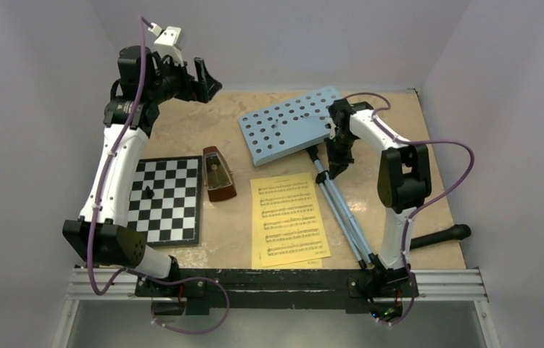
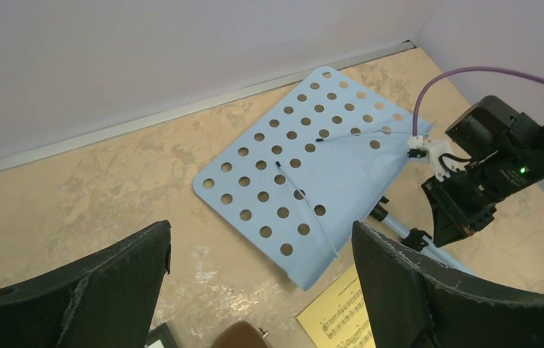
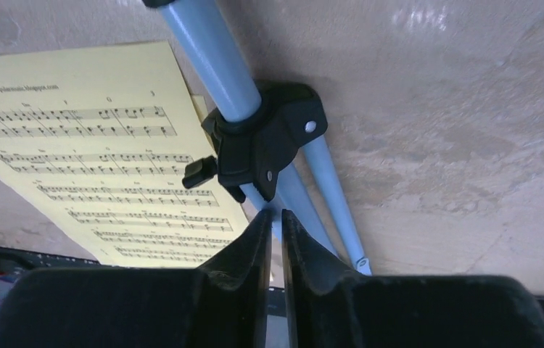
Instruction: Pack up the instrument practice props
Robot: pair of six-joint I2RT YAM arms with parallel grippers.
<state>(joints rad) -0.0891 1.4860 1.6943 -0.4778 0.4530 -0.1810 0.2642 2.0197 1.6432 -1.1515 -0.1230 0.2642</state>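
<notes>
Black fingers of the right claw [image 3: 274,217] are clenched, apparently pinching a thin leg of the stand [image 3: 211,51] just below its black collar [image 3: 269,141]. Sheets [image 3: 88,152] lie just left of that claw, the stand's board lies beyond it, and the metronome [image 1: 218,174] is further left. Left claw [image 2: 260,232] hangs released above the table [image 1: 182,123], the board ahead of it. Packing, I judge, has barely begun: all three props lie out loose. No box or bag shows, so nothing is stowed.
</notes>
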